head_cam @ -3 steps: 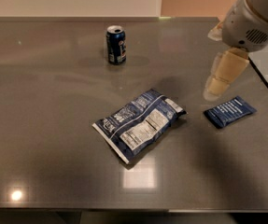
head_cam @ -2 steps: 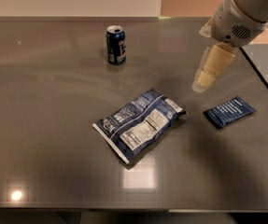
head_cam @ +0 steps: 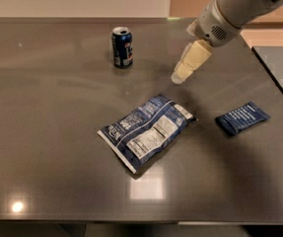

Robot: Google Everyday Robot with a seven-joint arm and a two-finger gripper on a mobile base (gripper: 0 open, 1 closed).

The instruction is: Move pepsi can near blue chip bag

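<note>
The pepsi can (head_cam: 122, 47) stands upright at the back middle of the grey table, dark blue with a silver top. The blue chip bag (head_cam: 147, 130) lies flat in the middle of the table, its white label panel facing up. My gripper (head_cam: 179, 76) hangs from the arm at upper right, above the table, to the right of the can and just beyond the bag's far right corner. It touches neither and holds nothing.
A small flat dark blue packet (head_cam: 242, 118) lies to the right of the bag. The table's right edge (head_cam: 274, 75) runs diagonally near the arm. A wall stands behind the table's far edge.
My gripper has moved left and away from the small packet, toward the space between the can and the bag. The can, the bag and the packet have not moved.
</note>
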